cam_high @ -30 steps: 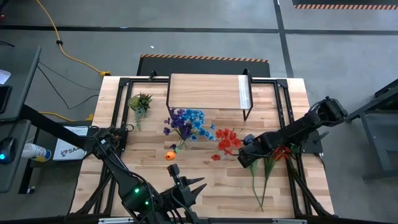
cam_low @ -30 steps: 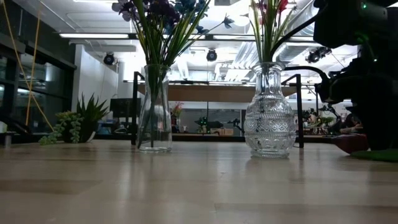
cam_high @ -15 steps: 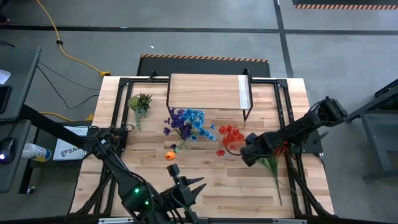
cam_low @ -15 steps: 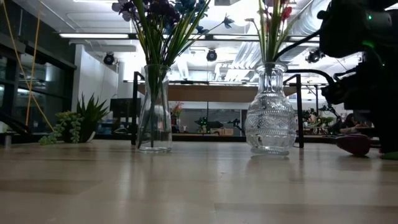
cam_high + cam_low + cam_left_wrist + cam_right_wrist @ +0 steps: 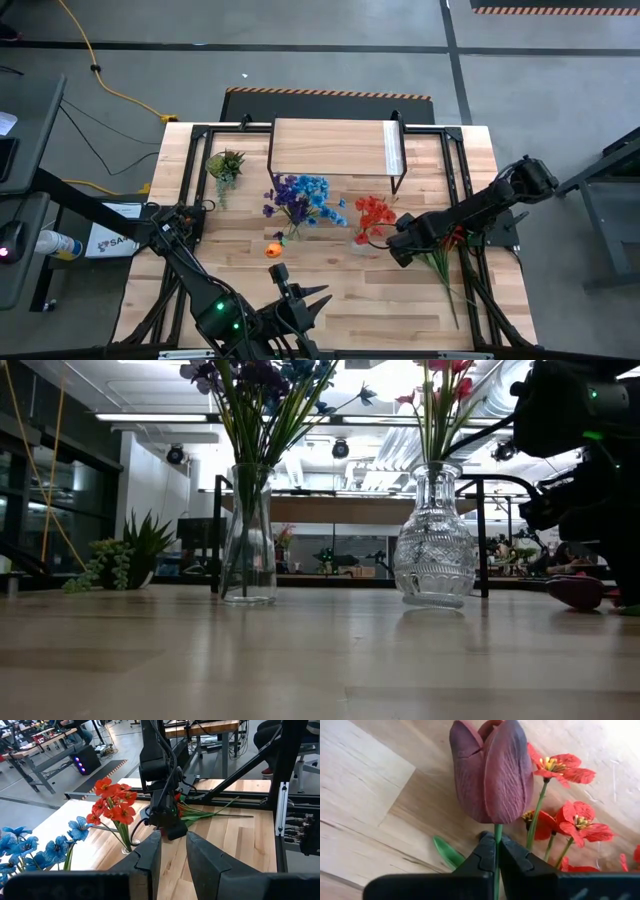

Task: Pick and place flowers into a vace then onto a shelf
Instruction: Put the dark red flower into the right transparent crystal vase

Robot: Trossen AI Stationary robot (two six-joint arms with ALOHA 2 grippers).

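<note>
Maroon tulip [image 5: 490, 772] stem pinched by right gripper [image 5: 497, 851] (left gripper [image 5: 172, 851] slightly spread).

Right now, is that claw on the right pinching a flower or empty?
Pinching: the right gripper is shut on the dark tulip's green stem.

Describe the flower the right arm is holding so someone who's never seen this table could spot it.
Start at the vase of red flowers near the table's middle, in front of the shelf. Just to its right, the right pincer is shut on a thin green stem. On that stem is the maroon tulip, one closed, dark bloom, unlike the open red ones beside it.
</note>
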